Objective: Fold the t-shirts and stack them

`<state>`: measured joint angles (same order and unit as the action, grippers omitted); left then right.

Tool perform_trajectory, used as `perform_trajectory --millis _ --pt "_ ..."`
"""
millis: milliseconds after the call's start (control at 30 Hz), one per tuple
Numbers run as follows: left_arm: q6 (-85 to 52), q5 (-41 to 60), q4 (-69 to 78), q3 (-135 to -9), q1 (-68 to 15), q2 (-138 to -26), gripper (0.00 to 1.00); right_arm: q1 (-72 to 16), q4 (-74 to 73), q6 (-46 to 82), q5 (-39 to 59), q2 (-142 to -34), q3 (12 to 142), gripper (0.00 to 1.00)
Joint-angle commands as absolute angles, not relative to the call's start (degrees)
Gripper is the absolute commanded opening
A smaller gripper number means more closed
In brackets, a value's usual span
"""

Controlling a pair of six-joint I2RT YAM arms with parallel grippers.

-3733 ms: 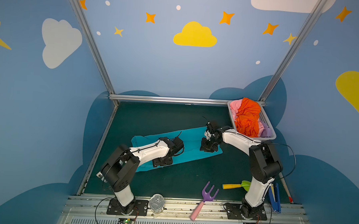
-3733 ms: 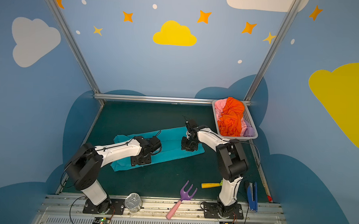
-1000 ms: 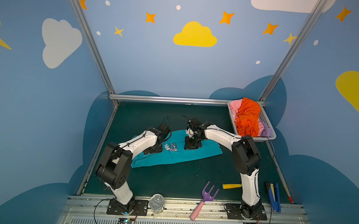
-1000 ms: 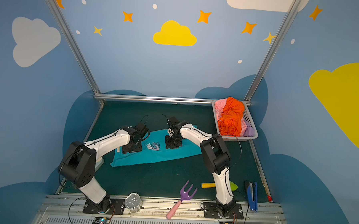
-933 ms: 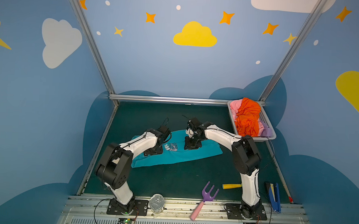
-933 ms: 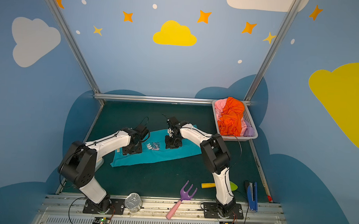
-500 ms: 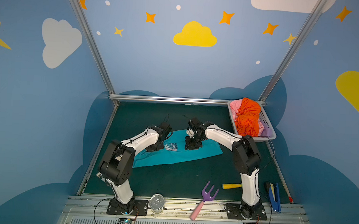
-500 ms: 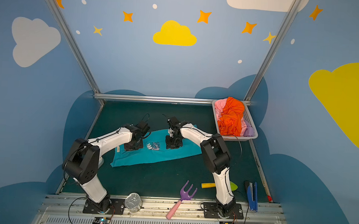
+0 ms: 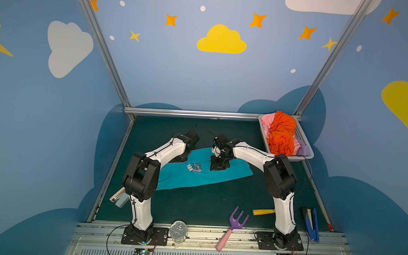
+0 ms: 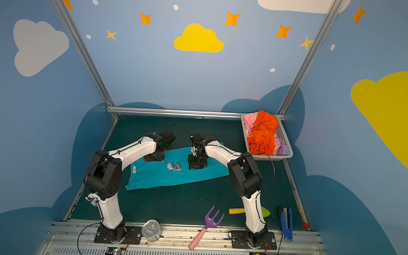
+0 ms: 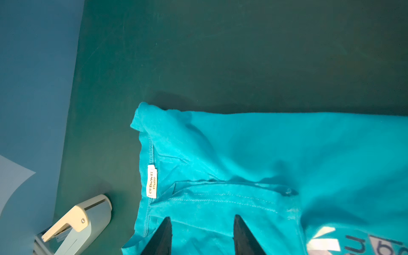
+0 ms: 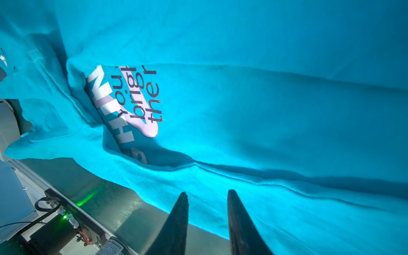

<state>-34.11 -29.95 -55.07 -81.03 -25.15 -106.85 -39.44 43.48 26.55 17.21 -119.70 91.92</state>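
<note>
A teal t-shirt [image 9: 208, 178] [image 10: 172, 178] lies folded into a long band on the green mat, its white-and-pink chest print [image 9: 195, 166] [image 12: 125, 99] showing. My left gripper [image 9: 179, 158] [image 11: 202, 220] hovers over the shirt's far left end near a white label [image 11: 152, 181], open, with only cloth below its fingers. My right gripper [image 9: 218, 166] [image 12: 207, 193] stands just right of the print, over the shirt's long edge, open with nothing between the fingers. Orange [image 9: 280, 133], pink [image 9: 266, 121] and lilac [image 9: 302, 149] t-shirts lie crumpled in the basket.
The white slotted basket [image 9: 303, 134] sits at the back right corner. Along the front edge are a tin can [image 9: 178, 231], a purple garden fork [image 9: 234, 225], a yellow-handled tool [image 9: 263, 211] and a blue stapler [image 9: 311, 224]. A grey stapler [image 9: 119, 199] [image 11: 81, 223] lies by the left wall.
Since the earliest frames both grippers have shifted left along the teal shirt and its print has come into view. Over the last second the left gripper crept toward the back; the right stayed put.
</note>
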Motion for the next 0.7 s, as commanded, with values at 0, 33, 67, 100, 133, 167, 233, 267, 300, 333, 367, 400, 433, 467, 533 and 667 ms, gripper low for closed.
perform_trajectory --millis 0,33,67,100,133,167,233,267,300,333,367,400,433,467,533,667 --pt "-34.9 -30.4 -57.2 -79.0 -25.0 -102.5 0.49 -39.2 43.8 26.4 17.3 -118.5 91.4 0.32" --pt "-35.3 -29.7 -56.5 -77.1 -24.9 -101.1 0.49 -39.3 43.7 26.4 17.3 -118.5 91.5 0.32" --pt "-35.7 -28.7 -55.7 -75.1 -24.8 -99.8 0.5 -39.3 43.6 26.4 17.3 -118.4 91.4 0.32" --pt "-36.3 -27.4 -54.4 -72.4 -24.4 -98.3 0.5 -39.2 43.6 26.5 17.2 -118.4 91.4 0.32" --pt "-36.9 -25.7 -52.9 -69.6 -23.6 -96.9 0.5 -39.3 43.6 26.5 17.2 -118.3 91.5 0.32" --pt "-37.1 -24.0 -51.2 -67.2 -23.0 -95.7 0.5 -39.2 43.7 26.5 17.2 -118.3 91.5 0.32" --pt "-37.8 -19.1 -47.4 -62.3 -20.6 -93.5 0.5 -39.2 43.8 26.4 17.2 -118.3 91.6 0.32" --pt "-38.1 -17.3 -45.8 -60.7 -19.7 -92.9 0.51 -39.4 43.9 26.4 17.3 -118.3 91.6 0.32" --pt "-38.5 -15.7 -44.5 -59.3 -19.0 -92.4 0.51 -39.4 43.9 26.3 17.4 -118.3 91.7 0.32" --pt "-38.7 -15.1 -43.5 -58.3 -18.9 -92.2 0.52 -39.6 44.0 26.4 17.5 -118.2 91.8 0.32" --pt "-39.3 -15.2 -43.3 -57.8 -18.8 -92.2 0.52 -39.7 44.1 26.3 17.5 -118.2 91.8 0.32" --pt "-39.7 -15.3 -43.4 -57.3 -18.9 -92.3 0.52 -40.1 44.1 26.3 17.4 -118.0 92.0 0.32" --pt "-40.3 -15.7 -43.7 -56.8 -18.9 -92.3 0.51 -40.6 44.2 26.2 17.4 -117.9 92.1 0.32" --pt "-40.8 -16.1 -44.3 -56.4 -18.9 -92.1 0.51 -41.3 44.0 25.7 18.0 -117.8 92.3 0.32" --pt "-41.9 -17.5 -45.8 -55.3 -18.9 -90.8 0.51 -43.8 44.0 23.4 19.1 -118.0 94.0 0.32" --pt "-45.7 -21.8 -51.0 -53.7 -19.1 -85.2 0.53 -49.1 47.6 19.8 16.9 -121.4 101.2 0.3"
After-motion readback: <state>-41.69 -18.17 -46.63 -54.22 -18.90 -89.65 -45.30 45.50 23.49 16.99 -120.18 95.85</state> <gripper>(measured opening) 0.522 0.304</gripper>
